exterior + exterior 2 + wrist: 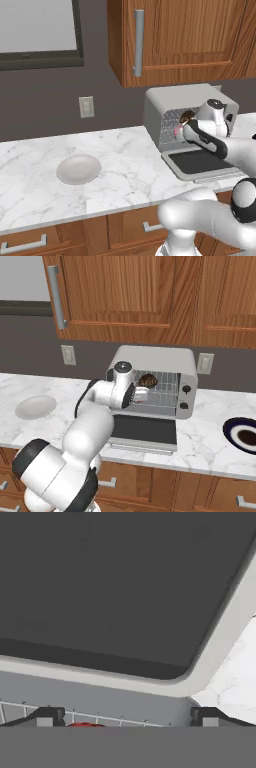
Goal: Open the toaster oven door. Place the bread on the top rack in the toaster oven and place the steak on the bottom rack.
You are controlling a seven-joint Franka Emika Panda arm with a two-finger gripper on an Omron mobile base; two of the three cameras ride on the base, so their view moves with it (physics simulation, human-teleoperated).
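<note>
- Nearest us, the toaster oven door (144, 432) lies folded right down, flat over the marble counter (125, 165), dark glass facing up – so the opening step looks done
- Just above it the gripper (128, 716) hangs at the mouth of the oven, jaws spread wide with nothing between them; the fingertips (47, 716) sit well apart over wire mesh
- Between those tips, a sliver of red on the bottom rack (95, 717) – that reads as the steak (84, 725), apparently delivered; a pink edge shows by the wrist from the left too
- Deeper in, the bread (147, 380), a dark brown lump, sits on the top rack (167, 382) toward its left side
- So both foods seem placed in the toaster oven (165, 363), a rounded silver box with two black knobs; I'd say only the arm's retreat remains
- Off to the left, a pale plate (78, 169) sits bare
</note>
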